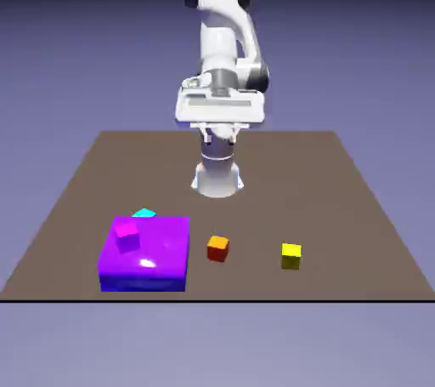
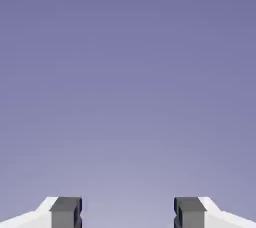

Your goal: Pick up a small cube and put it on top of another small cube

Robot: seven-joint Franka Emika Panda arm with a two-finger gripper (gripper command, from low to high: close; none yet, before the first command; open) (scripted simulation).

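Brown table [image 1: 289,164] with straight edges, set against a plain blue-violet backdrop. At its middle stands a white robot arm [image 1: 218,36], its gripper [image 1: 220,138] raised well above the surface. The hand view shows two grey fingertips wide apart with nothing between them, only backdrop beyond.

The orange cube [image 1: 218,248], with darker red-orange sides, sits on the table near the middle of the near side. To the exterior view's right, well apart, is a yellow cube [image 1: 291,257]. To the exterior view's left is a large purple block [image 1: 161,245], with a magenta cube [image 1: 127,237] that appears tilted at its top. A cyan piece [image 1: 144,213] shows just behind the block, mostly hidden.

The likeliest trouble is a crooked grasp: the orange cube looks slightly turned, so fingers coming down out of line could twist it or push it away. A low sideways approach might strike the purple block. If the yellow cube is meant as the base, which is a guess, an off-centre release or early opening could topple the stack.

The near edge runs close to both small cubes, so a hard nudge toward the camera could send one over. Bare table lies between the orange and yellow cubes, and wide room stretches behind them toward the robot and the exterior view's right.
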